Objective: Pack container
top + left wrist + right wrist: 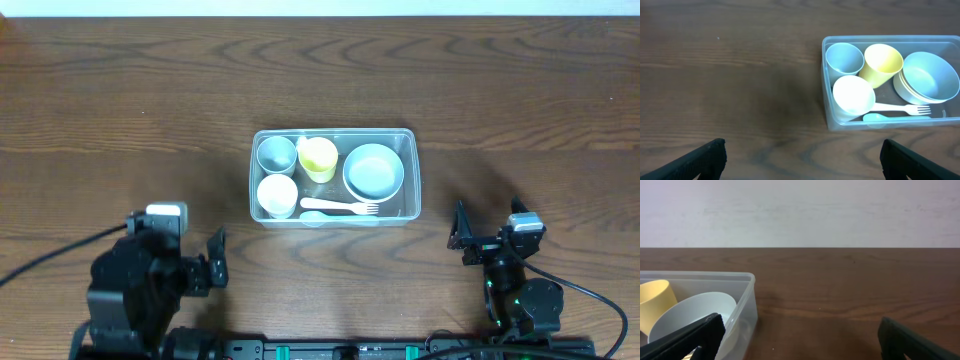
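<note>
The clear rectangular container [334, 134] sits mid-table. It holds a pale blue cup [277, 154], a yellow cup [319, 158], a white cup [277, 194], a stack of pale blue and white bowls [374, 171], a white fork [340, 207] and a light blue spoon [313, 217]. The left wrist view shows the container [830, 117] and its contents at the upper right. The right wrist view shows the container's corner [747, 305] at the left. My left gripper [216, 258] is open and empty, near the front left. My right gripper [491, 226] is open and empty, right of the container.
The wooden table [120, 110] carries nothing else. A pale wall [800, 210] rises behind its far edge. Cables trail from both grippers out to the sides.
</note>
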`<action>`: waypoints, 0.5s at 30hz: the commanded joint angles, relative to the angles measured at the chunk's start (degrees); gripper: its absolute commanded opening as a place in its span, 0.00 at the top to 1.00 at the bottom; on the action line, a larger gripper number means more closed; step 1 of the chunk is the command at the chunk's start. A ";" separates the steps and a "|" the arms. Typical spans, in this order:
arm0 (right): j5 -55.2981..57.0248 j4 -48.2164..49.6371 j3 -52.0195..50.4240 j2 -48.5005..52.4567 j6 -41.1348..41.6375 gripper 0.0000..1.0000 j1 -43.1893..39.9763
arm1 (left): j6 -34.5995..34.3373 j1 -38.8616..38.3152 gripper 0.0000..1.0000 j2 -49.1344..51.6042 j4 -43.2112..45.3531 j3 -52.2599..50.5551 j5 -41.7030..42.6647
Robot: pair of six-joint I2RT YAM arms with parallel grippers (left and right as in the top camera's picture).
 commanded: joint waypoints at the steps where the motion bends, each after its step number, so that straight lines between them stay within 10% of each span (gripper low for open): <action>1: -0.37 -0.20 -0.07 -0.42 -0.72 0.01 0.52 | 2.49 0.44 0.02 -5.05 0.83 -4.50 -0.28; 15: -0.37 -0.22 -0.07 -0.42 -0.72 0.01 0.52 | 2.84 0.59 0.02 -24.79 35.26 -36.04 -0.94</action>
